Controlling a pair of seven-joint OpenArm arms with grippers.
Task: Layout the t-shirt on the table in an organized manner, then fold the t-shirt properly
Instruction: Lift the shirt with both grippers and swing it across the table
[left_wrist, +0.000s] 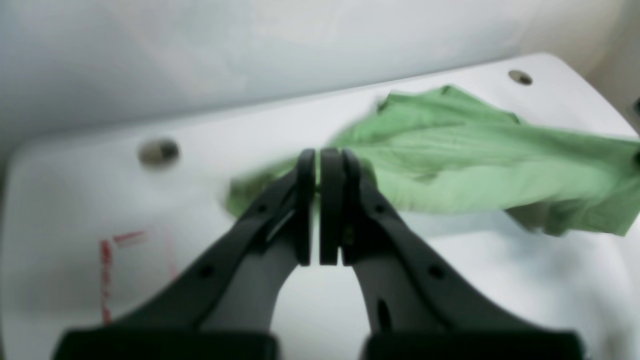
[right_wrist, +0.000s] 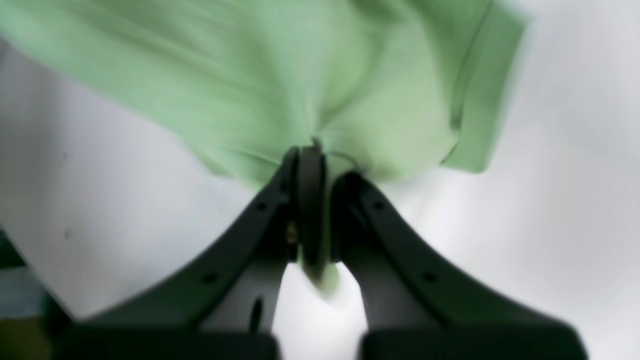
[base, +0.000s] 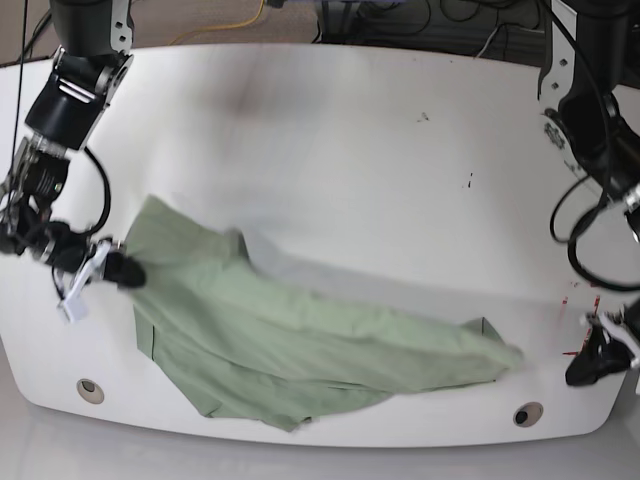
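Beyond the far edge of the bench, the base view shows a strip of brownish floor (base: 215, 25) crossed by a thin yellow cable (base: 222, 27) and, further along, a tangle of black cables (base: 420, 20) lying over dark equipment. Below the near edge runs a pale grey, softly lit floor (base: 300, 455). In the left wrist view a plain, blurred whitish-grey wall (left_wrist: 250, 55) fills the upper part, evenly lit with no hard shadows.
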